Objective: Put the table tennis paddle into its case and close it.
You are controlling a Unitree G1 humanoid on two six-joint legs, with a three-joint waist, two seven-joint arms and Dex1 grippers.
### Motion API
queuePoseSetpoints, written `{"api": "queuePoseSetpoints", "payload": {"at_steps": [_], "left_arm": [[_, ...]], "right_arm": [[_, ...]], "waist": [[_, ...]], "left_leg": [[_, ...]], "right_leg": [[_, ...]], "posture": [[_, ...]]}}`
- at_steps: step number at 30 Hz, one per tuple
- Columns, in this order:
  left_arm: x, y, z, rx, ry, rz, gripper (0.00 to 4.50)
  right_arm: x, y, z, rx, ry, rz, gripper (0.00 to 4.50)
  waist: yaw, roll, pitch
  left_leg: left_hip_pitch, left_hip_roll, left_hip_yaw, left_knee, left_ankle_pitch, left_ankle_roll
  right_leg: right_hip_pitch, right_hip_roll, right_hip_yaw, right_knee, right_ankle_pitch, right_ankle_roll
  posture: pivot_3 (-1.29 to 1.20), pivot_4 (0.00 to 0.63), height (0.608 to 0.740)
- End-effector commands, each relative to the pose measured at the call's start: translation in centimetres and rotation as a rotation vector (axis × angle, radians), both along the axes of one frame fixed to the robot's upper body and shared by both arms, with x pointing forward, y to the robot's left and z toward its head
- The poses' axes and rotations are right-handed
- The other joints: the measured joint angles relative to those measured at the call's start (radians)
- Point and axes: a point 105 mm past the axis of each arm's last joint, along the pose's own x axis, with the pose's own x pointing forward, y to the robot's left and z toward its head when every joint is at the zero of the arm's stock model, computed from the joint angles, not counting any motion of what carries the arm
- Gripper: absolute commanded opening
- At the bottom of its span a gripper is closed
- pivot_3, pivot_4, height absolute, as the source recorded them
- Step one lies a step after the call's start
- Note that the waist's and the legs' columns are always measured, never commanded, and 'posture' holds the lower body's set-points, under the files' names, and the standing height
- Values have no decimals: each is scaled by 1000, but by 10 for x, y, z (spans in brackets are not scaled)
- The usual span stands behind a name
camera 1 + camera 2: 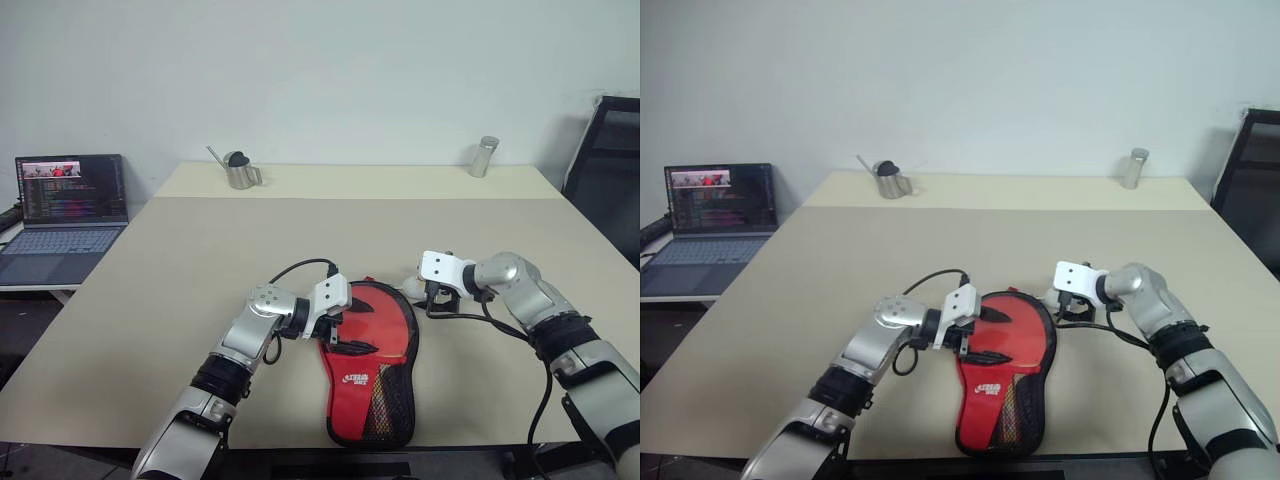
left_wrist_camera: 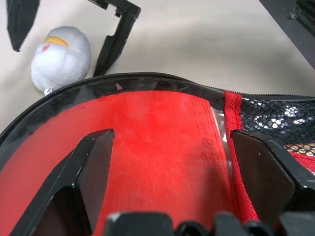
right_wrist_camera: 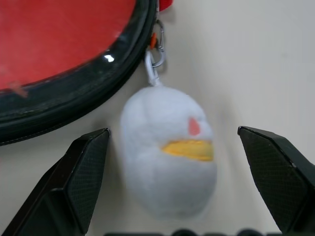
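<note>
Most of the job looks done: the case [image 1: 368,362] lies red side up at the table's [image 1: 180,300] near edge, paddle apparently inside. What remains is closing it; the left gripper [image 1: 343,330] spreads empty-handed over it, and the right gripper [image 3: 179,196] gapes around the plush charm [image 3: 167,160] clipped to its rim.

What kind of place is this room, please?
Probably an office or lab: a plain beige table, an open laptop on a side desk, and a black chair against a bare white wall.
</note>
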Motion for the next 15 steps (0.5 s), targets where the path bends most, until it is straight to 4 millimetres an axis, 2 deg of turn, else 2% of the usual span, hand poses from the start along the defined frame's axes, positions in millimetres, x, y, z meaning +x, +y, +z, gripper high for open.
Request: {"api": "queuePoseSetpoints", "payload": {"at_steps": [1, 4, 7, 11, 13, 15], "left_arm": [[-2, -3, 8, -11, -33, -18, 4120], [-2, -3, 7, -12, -21, -13, 4133], [2, -3, 4, -5, -6, -1, 4133], [8, -1, -9, 45, 24, 19, 4133], [9, -2, -13, 64, 38, 12, 4133], [10, -4, -16, 69, 46, 4, 4133]], "right_arm": [[8, 2, 11, 11, -39, -8, 4316], [9, 4, 12, 14, -35, -8, 3614], [9, 5, 12, 17, -30, -4, 2593], [7, 3, 11, 12, -28, -3, 1192], [6, 2, 10, 11, -23, -4, 639], [5, 1, 9, 13, -19, -8, 274]], "waist": [[0, 0, 0], [-2, 0, 0], [-1, 0, 0], [0, 0, 0], [1, 0, 0], [1, 0, 0]], "left_leg": [[0, 0, 0, 0, 0, 0], [1, 0, 1, 0, 0, 0], [0, 0, 1, 0, 0, 0], [0, 0, 1, 0, 0, 0], [0, 0, 1, 0, 0, 0], [0, 0, 1, 0, 0, 0]], "right_leg": [[0, 0, 0, 0, 0, 0], [0, 0, 1, 1, 0, 0], [0, 0, 1, 0, 0, 0], [0, 0, 1, 0, 0, 0], [0, 0, 1, 0, 0, 0], [0, 0, 1, 0, 0, 0]], "posture": [[0, 150, 740], [0, 150, 740], [0, 150, 740], [0, 150, 740], [0, 150, 740], [0, 150, 740]]}}
